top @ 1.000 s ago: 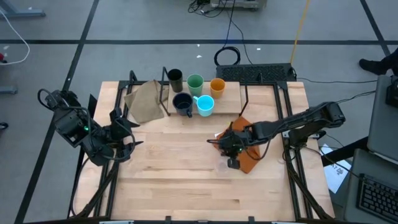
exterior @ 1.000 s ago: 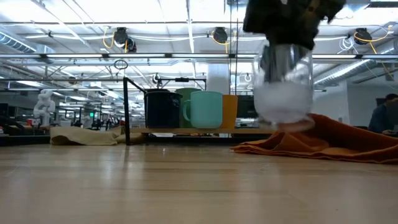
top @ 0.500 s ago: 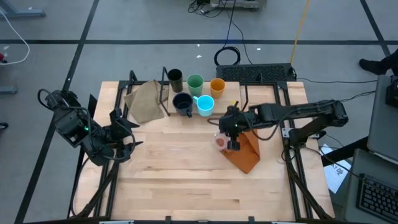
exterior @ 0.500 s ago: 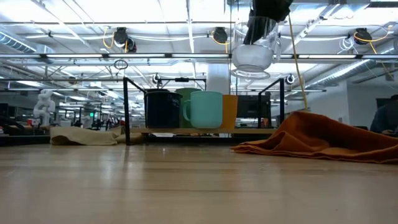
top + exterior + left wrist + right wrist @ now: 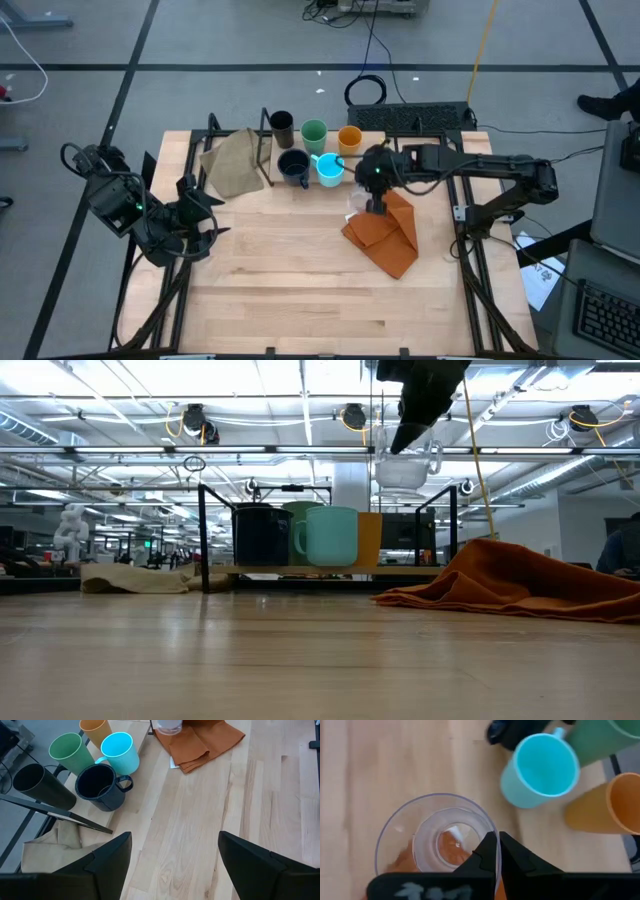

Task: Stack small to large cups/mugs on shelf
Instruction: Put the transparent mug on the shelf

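Right tool (image 5: 495, 851) pinches the round clear cup's (image 5: 437, 837) glassy rim above rumpled orange cloth (image 5: 385, 232)

A crumpled orange cloth (image 5: 385, 233) lies right of centre on the wooden worktop (image 5: 290, 280); a beige cloth (image 5: 232, 163) sits upper left.

We are looking at a big lab or workshop hall: ceiling pipes (image 5: 200, 450) are running overhead, cables (image 5: 368, 60) are lying on the grey floor (image 5: 200, 40), and a white humanoid robot (image 5: 72, 528) is standing far behind.
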{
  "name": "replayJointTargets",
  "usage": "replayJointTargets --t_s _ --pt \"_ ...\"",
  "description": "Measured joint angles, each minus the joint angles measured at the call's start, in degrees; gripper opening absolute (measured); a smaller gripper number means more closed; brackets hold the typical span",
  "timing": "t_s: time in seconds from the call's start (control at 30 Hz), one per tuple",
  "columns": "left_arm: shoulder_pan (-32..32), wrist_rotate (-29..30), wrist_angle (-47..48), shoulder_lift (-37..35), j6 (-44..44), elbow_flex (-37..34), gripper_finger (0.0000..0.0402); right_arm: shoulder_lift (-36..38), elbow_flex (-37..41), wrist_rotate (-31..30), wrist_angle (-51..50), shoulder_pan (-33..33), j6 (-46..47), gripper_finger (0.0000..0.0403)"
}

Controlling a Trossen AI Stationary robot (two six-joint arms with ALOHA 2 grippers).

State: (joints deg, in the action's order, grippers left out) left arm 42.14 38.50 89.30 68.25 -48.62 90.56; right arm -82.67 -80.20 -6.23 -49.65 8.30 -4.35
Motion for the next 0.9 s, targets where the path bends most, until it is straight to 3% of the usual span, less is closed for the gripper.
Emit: replayJointTargets --t_s 0.37,0.9 --pt "0.01 0.0 0.0 0.0 0.04 -0.02 0.0298 -0.07 0.0 0.18 1.75 8.23 -4.44 0.0" --pt "0.01 0.0 0.0 0.0 0.09 -0.04 0.0298 -0.07 0.0 3.18 1.82 12.27 -6.46 0.0"
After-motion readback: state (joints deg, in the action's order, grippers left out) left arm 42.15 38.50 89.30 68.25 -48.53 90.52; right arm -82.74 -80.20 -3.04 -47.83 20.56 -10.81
